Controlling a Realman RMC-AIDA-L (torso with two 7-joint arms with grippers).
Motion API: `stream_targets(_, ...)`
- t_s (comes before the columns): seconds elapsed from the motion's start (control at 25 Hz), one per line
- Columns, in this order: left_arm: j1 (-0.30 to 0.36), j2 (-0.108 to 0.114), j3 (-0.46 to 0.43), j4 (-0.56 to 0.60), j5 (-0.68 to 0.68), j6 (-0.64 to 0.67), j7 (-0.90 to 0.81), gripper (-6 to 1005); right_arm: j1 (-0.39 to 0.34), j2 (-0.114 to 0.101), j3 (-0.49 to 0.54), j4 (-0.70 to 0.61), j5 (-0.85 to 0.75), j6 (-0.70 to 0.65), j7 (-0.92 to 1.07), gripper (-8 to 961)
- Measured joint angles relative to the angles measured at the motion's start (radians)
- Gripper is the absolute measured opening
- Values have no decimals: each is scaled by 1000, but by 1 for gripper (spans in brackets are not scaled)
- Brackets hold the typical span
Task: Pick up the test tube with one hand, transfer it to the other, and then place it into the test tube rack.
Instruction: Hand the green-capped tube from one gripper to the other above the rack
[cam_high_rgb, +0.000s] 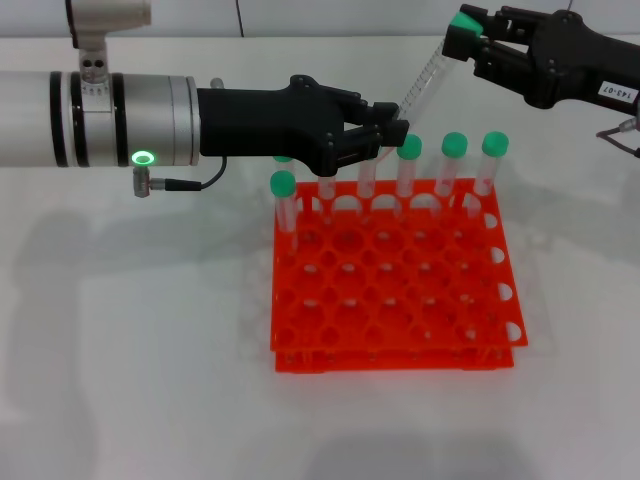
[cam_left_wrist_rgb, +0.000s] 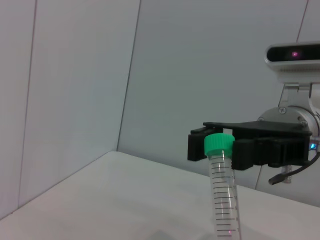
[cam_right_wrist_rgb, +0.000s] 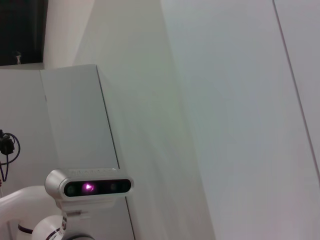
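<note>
While the test tube (cam_high_rgb: 422, 85) slants in the air at about one o'clock above the test tube rack (cam_high_rgb: 392, 290), both hands are on it: the left hand (cam_high_rgb: 385, 133) is clamped on its lower end and the right hand (cam_high_rgb: 478, 45) is closing round its green cap. By my judgement the pick-up is done and the handover is midway; release by the left and placing in the rack remain. Several other capped tubes (cam_high_rgb: 454, 165) stand along the rack's far rows. The worktop (cam_high_rgb: 140, 380) is plain white, backed by pale wall panels (cam_left_wrist_rgb: 75, 90).
</note>
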Motion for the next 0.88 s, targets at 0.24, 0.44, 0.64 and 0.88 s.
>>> stream_targets(0.24, 0, 0, 0, 0, 0, 0, 0, 194, 1, 0, -1, 1, 1, 0, 0, 362)
stream_targets(0.44, 0, 0, 0, -1, 0, 0, 0, 194, 5, 0, -1, 2, 1, 0, 0, 283)
stream_targets(0.64, 0, -1, 0, -2, 0, 0, 0, 195, 6, 0, -2, 2, 1, 0, 0, 283)
stream_targets(0.88, 0, -2, 0, -2, 0, 0, 0, 197, 6, -1, -2, 2, 2, 0, 0, 283)
